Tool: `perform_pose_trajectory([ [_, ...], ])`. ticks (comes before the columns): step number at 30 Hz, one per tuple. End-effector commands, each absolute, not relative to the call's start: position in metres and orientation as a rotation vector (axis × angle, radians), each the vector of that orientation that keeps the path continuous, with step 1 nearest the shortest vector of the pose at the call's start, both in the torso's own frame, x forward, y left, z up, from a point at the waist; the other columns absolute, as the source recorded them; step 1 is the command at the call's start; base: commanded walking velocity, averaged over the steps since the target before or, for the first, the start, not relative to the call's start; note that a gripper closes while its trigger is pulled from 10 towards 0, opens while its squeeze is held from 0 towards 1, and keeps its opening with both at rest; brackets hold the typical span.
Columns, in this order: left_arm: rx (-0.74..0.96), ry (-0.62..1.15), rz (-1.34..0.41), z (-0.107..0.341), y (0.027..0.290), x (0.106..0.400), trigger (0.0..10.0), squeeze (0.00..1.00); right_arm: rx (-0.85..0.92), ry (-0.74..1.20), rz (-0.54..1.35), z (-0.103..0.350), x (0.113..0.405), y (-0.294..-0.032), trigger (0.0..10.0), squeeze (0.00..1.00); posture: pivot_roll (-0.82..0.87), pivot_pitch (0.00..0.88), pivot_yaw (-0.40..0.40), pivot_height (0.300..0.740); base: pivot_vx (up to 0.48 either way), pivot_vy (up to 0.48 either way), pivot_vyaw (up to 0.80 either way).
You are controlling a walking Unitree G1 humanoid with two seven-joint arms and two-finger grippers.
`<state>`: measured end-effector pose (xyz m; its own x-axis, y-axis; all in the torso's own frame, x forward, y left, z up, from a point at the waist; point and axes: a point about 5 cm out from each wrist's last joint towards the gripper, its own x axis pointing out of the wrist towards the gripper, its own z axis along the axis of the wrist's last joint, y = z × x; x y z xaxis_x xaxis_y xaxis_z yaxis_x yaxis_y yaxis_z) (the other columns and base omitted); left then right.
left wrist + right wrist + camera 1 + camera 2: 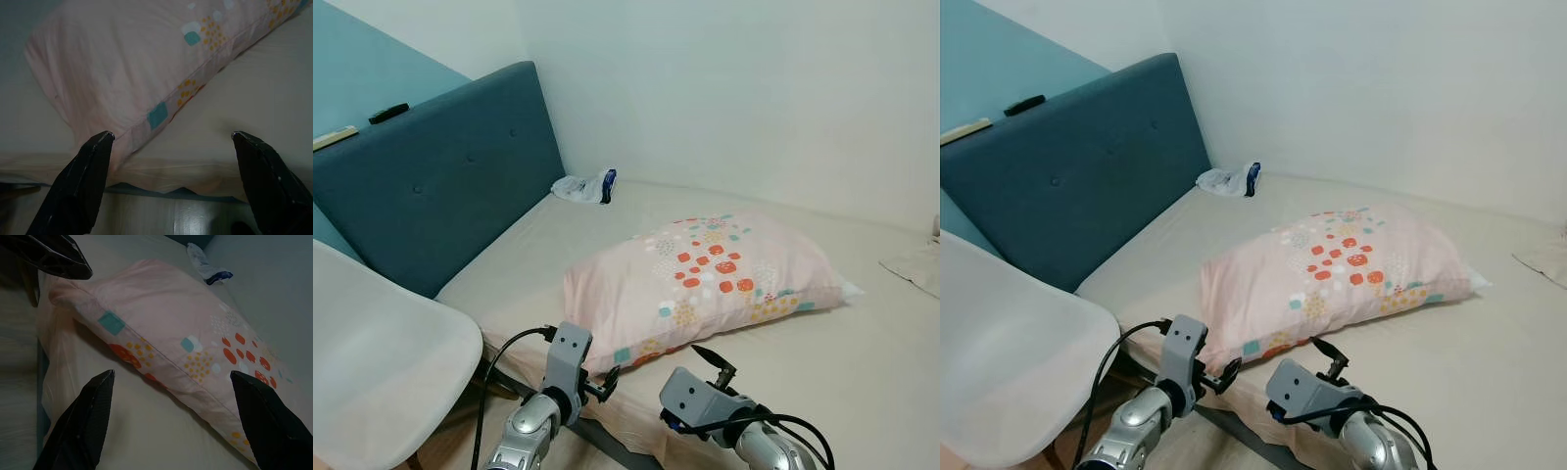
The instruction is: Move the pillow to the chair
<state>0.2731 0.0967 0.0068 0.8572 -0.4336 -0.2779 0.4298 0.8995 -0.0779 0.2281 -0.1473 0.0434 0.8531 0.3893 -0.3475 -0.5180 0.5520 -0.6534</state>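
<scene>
The bed [862, 372] spreads across most of the scene, covered in a pale beige sheet, with white walls behind it and to the right. At its left end stands a dark blue padded headboard [440, 176], buttoned, with a flat pale item and a small black item lying on its top edge. A white moulded chair [372, 372] sits at the lower left, just beside the bed's near corner and below the headboard.

The pillow [705, 279] lies flat on the bed, near its front edge, not on the chair. It is pale pink with orange, teal and yellow patches, its long side running from lower left to upper right. A crumpled white and blue bag [585, 186] rests in the far corner of the bed, by the headboard and wall, well apart from the pillow. A bit of pale cloth [918, 264] shows at the right edge.

Both arms reach forward at the bottom of the head views. The left gripper [604, 382] hovers just before the pillow's near left corner; its fingers [85, 171] are spread wide, holding nothing. The right gripper [715, 367] sits close to the pillow's near long edge, fingers [85, 416] also wide apart and empty, the pillow's seam lying between them in the wrist view.
</scene>
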Motion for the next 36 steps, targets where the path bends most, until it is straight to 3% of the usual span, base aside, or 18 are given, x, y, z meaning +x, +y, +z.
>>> perform_pose_trajectory([
  [1,-0.013,0.3,-0.442,0.005,0.102,0.271,10.0,0.0,-0.817,0.143,0.557,0.047,0.227,-0.141,10.0,0.0,-0.14,0.0,0.141,0.74,0.0,0.0,0.0],
  [16,-0.002,0.298,-0.429,0.006,0.104,0.274,10.0,0.0,-0.807,0.133,0.535,0.049,0.227,-0.141,10.0,0.0,-0.13,0.0,0.14,0.74,0.0,0.0,0.0],
  [31,0.012,0.314,-0.392,-0.002,0.106,0.262,10.0,0.0,-0.764,0.155,0.525,0.047,0.205,-0.139,10.0,0.0,-0.15,0.036,0.105,0.74,0.0,0.0,0.0],
  [36,0.017,0.378,-0.37,-0.014,0.104,0.254,10.0,0.0,-0.876,0.1,0.507,0.045,0.19,-0.136,10.0,0.0,-0.16,0.033,0.086,0.74,0.0,0.0,0.0],
])
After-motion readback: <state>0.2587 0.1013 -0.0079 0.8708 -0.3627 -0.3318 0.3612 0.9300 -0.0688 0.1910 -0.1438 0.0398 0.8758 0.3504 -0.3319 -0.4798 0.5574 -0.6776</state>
